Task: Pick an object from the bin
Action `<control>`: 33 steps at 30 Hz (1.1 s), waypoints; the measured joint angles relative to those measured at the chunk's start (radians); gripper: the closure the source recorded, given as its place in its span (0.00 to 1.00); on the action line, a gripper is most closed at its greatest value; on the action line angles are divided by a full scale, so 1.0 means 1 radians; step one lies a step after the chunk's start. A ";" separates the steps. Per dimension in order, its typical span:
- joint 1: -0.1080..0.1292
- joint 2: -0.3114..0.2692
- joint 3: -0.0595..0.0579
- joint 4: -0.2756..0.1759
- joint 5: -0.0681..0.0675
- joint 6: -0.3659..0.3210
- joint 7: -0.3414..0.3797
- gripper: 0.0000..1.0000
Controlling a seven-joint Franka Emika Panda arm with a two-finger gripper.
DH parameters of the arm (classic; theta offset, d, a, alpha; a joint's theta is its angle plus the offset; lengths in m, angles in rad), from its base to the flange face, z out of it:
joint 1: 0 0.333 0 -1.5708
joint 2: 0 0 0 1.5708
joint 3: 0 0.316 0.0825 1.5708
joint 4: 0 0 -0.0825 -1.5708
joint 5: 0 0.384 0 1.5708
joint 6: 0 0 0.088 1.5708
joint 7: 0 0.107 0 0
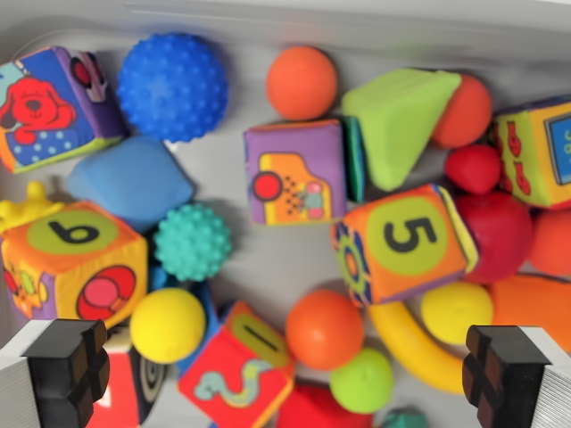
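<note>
The gripper (284, 367) hangs above the bin (268, 27) with its jaws spread wide and holding nothing; one black pad (67, 361) sits at the wrist view's lower left, the other at the lower right. No single target has been committed to yet, so the task's object is still one of the toys lying in the bin.

Directly between the pads lie an orange ball (324, 328), a red number-1 cube (236, 367), a small green ball (361, 380) and a yellow ball (168, 325), all crowded together and some touching. Just beyond them sits a banana-shaped yellow toy (406, 343), then the orange number-5 cube (403, 242) and a teal spiky ball (192, 242). Further out are a purple cube (294, 172), a green wedge (401, 120) and a blue bumpy ball (172, 86) near the far wall.

The main risk appears to be the clutter. A straight descent would likely land a pad on top of a neighbour, such as the yellow ball or the banana toy, instead of beside the target. The round balls may also roll or squirt out sideways as the jaws close, and soft cubes could deform and slip.
</note>
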 joint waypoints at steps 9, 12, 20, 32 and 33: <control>0.000 0.000 0.000 0.000 0.000 0.000 0.000 0.00; 0.000 0.000 0.000 0.000 0.000 0.000 0.000 0.00; 0.002 -0.002 0.001 -0.008 0.000 0.001 0.006 0.00; 0.013 -0.024 0.006 -0.055 0.000 0.022 0.036 0.00; 0.014 -0.027 0.006 -0.062 0.000 0.024 0.040 0.00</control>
